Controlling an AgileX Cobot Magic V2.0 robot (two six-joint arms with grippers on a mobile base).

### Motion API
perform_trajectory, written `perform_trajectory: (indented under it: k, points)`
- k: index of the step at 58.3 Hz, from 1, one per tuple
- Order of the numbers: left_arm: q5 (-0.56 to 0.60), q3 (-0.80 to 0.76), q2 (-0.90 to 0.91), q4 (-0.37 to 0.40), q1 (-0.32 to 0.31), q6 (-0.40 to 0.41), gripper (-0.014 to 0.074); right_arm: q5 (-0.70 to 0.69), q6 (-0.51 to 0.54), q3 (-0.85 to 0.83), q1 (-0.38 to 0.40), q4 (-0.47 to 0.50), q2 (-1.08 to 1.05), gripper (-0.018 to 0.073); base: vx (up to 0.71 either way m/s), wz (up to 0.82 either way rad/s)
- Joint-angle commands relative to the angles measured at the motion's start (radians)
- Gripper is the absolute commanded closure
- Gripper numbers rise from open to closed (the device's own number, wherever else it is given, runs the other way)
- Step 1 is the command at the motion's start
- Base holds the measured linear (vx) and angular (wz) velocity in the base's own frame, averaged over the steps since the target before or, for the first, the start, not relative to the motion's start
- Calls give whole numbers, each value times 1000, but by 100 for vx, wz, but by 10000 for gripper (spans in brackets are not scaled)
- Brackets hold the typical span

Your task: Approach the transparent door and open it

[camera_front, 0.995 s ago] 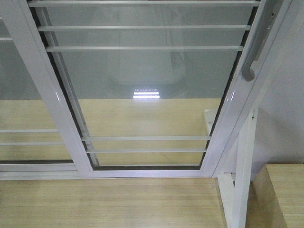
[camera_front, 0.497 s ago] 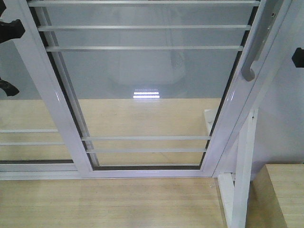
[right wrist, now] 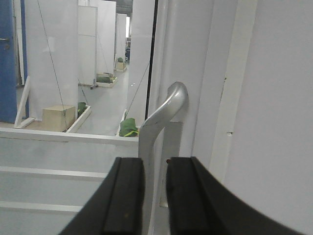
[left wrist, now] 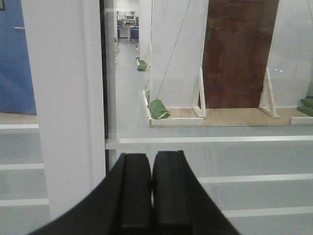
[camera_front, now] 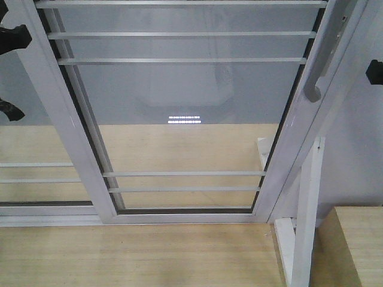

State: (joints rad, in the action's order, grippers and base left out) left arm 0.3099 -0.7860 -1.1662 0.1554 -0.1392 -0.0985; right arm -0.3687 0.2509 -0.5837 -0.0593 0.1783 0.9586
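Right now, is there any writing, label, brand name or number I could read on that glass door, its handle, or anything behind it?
None: no text can be read in any view.
The tall clear-glass sliding door in its white metal frame is unmarked, and so is its curved grey pull handle.
The bright dotted strips on the glass are a reflected light, not letters.

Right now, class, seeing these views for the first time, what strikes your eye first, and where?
The transparent door fills the front view, its white frame crossed by paired horizontal bars. Its curved grey pull handle stands just ahead of the right gripper, in line with the narrow gap between the black fingers. The left gripper, its pads pressed together, faces a white frame upright.
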Motion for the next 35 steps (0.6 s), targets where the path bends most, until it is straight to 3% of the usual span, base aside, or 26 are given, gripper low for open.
perform_trajectory:
  k: [1,9,16,25,35]
  points:
    - [75,-38,16,5,0,2,307,-79,0,-38,1,-19,-7,137,0,0]
    - [75,-38,16,7,0,2,160,-89,0,-38,1,-14,2,-9,0,0]
    - [74,-38,16,8,0,3,87,-99,-20,-38,2,26,49,-25,0,0]
    - [67,-38,16,8,0,4,76,-196,-38,-39,2,50,161,-22,0,0]
    - [25,-38,16,8,0,4,76,-412,-59,-44,2,50,340,-22,0,0]
